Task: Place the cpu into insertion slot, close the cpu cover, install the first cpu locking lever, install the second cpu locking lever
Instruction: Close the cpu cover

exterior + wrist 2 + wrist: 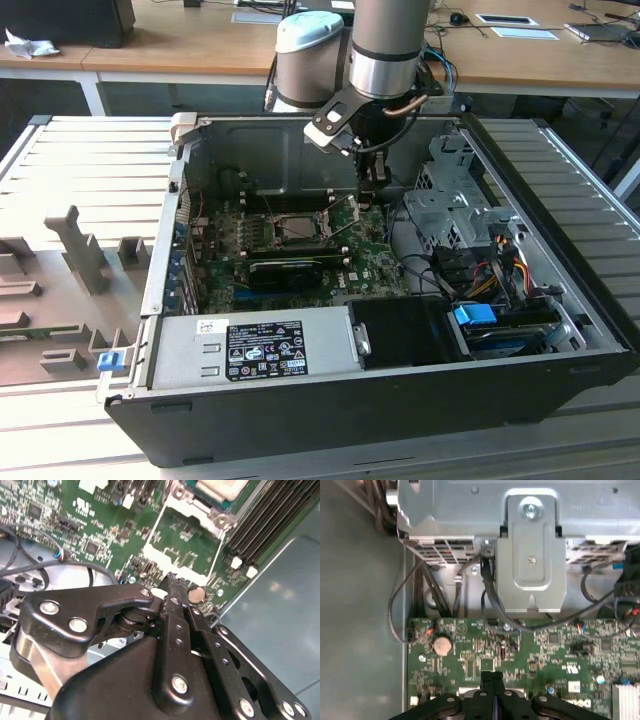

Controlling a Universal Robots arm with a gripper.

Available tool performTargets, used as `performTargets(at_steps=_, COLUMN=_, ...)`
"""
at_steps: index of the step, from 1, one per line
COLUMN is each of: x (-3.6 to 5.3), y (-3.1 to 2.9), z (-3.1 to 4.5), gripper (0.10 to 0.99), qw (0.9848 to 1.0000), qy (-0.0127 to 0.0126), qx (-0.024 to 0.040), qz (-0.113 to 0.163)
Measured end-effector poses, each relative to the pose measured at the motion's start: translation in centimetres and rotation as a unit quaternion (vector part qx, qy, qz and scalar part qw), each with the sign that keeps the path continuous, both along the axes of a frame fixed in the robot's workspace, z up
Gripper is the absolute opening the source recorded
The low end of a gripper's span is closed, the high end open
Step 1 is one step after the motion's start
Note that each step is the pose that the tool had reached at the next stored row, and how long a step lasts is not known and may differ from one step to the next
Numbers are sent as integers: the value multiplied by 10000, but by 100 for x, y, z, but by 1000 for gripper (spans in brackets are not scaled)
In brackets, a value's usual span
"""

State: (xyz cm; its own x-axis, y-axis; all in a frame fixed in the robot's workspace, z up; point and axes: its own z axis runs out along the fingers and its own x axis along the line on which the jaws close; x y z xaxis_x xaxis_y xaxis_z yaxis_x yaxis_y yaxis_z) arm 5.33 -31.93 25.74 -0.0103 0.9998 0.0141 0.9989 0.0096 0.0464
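Observation:
The cpu [220, 486], a pale square chip, lies in the insertion slot [298, 230] on the green board. Beside the slot the cpu cover [160, 560], a thin silver frame with a square window, stands swung open, and green board shows through the window. My gripper [172, 577] is shut with its black fingers pressed together and nothing visible between them. Its tip is just off the cover's free edge, toward the case's back wall. In the exterior view the gripper [375, 195] hangs low inside the case, to the exterior view's right of the slot. The first wrist view shows the fingertips [492, 674] over the board.
The open computer case holds a power supply [250, 350] at the front, a metal drive cage [450, 195] and cable bundles [490, 270] on the exterior view's right. A long black card [285, 270] lies in front of the slot. A coin battery [441, 645] sits near the fingertips.

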Motion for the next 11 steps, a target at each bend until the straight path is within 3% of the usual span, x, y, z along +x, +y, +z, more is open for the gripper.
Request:
performTargets(at_steps=4, x=78, y=6, z=-42, gripper=106, qw=10000, qy=0, qx=-1, qz=48)
performTargets(at_steps=7, x=91, y=6, z=-118, gripper=106, qw=10000, qy=4, qx=0, qz=65)
performTargets(at_steps=8, x=91, y=6, z=-119, gripper=106, qw=10000, qy=20, qx=-1, qz=68)
performTargets(at_steps=9, x=90, y=6, z=-119, gripper=106, qw=10000, qy=58, qx=-1, qz=69)
performTargets(at_steps=10, x=87, y=6, z=-119, gripper=106, qw=9999, qy=102, qx=0, qz=69)
performTargets(at_steps=11, x=77, y=7, z=-119, gripper=106, qw=9998, qy=167, qx=0, qz=69)
